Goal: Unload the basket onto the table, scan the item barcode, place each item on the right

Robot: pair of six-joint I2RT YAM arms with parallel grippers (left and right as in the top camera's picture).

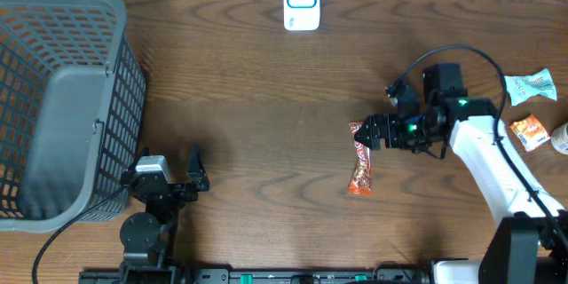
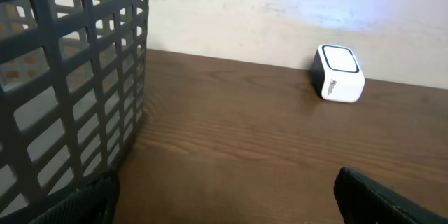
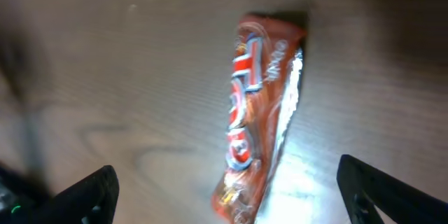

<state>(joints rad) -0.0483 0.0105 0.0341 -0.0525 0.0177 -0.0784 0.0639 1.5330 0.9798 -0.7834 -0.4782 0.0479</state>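
The item is an orange-red candy bar (image 1: 361, 169) in a shiny wrapper, lying flat on the wooden table, right of centre. My right gripper (image 1: 366, 135) hovers over its far end, open, touching nothing. In the right wrist view the bar (image 3: 255, 112) lies lengthwise between the two spread fingertips of the right gripper (image 3: 227, 189); no barcode shows on it. The white scanner (image 1: 302, 1) stands at the table's far edge, also seen as a white box (image 2: 338, 73) from the left wrist. My left gripper (image 1: 197, 174) rests open near the front left, with bare table between its fingers (image 2: 91, 196).
A big dark grey mesh basket (image 1: 62, 98) fills the left side, close beside the left gripper; its wall (image 2: 70, 77) shows in the left wrist view. A teal-and-white packet (image 1: 531, 84), an orange packet (image 1: 530, 131) and part of a pale item (image 1: 561, 138) lie at the right edge.
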